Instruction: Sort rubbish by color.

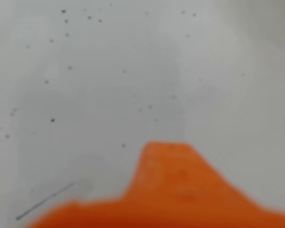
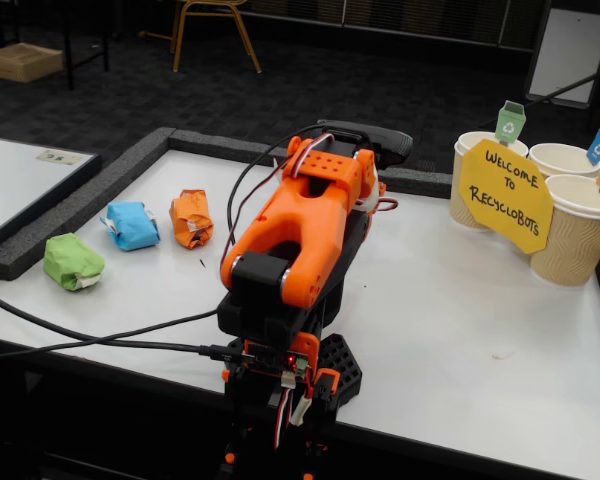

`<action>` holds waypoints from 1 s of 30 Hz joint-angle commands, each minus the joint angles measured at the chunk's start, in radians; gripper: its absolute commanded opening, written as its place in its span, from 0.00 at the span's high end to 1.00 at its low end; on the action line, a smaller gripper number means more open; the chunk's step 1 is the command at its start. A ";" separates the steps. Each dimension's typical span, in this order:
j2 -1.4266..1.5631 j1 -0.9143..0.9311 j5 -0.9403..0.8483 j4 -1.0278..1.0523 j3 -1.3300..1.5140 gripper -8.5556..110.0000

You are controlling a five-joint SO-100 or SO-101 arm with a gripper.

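Your three wads lay in a row on the white table (image 2: pixel 460 330), well to the left of the folded arm (image 2: pixel 290 240) in the fixed view: the green wad (image 2: pixel 73 261) nearest the table's edge, the blue wad (image 2: pixel 132 224) next, and the orange wad (image 2: pixel 191 217) closest to the arm. None was held, and all were well apart from the gripper (image 1: pixel 168 156); from its blurred orange tip in the wrist view I could not tell whether it was open or closed. The blue and orange wads sat just beside each other, so I judged you could push one while closing on the other. The paper cups (image 2: pixel 578 235) with flags stood far on the other side, partly behind the yellow sign (image 2: pixel 505 195), which a carried wad could strike. The black cables (image 2: pixel 90 335) ran near the green wad and could catch.
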 commanded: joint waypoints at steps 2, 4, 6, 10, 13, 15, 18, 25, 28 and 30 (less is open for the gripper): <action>0.032 -0.023 -0.006 -0.011 -0.044 0.92; 0.032 -0.023 -0.006 -0.011 -0.044 0.92; 0.032 -0.023 -0.006 -0.011 -0.044 0.92; 0.032 -0.025 -0.008 -0.011 -0.044 0.92; 0.032 -0.025 -0.008 -0.011 -0.044 0.92; 0.032 -0.025 -0.008 -0.011 -0.044 0.92; 0.032 -0.025 -0.008 -0.011 -0.044 0.92; 0.032 -0.029 -0.008 -0.011 -0.044 0.91; 0.032 -0.060 -0.008 -0.009 -0.044 0.93; 0.032 -0.069 -0.008 -0.009 -0.044 0.92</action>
